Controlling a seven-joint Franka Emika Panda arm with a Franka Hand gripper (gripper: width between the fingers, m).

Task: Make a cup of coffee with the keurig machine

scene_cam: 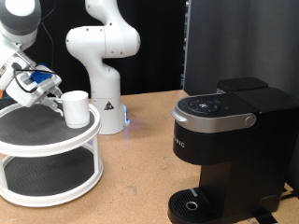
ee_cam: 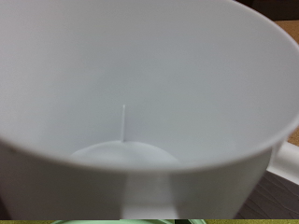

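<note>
Tool (scene_cam: 58, 101) at mug (scene_cam: 76, 106) rim on white 2-tier stand (scene_cam: 51, 140), exterior view's left; can't tell tool opening. Keurig (scene_cam: 227, 149) on bench (scene_cam: 131, 191), right; front lettering partly legible

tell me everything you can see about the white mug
The white mug is small, plain and matte, apparently plastic. It stands upright on the top tier of a round white two-tier stand, at the exterior view's left, far from the black coffee machine. The gripper is right at its rim. The wrist view looks into its empty interior, with part of the handle showing.
</note>
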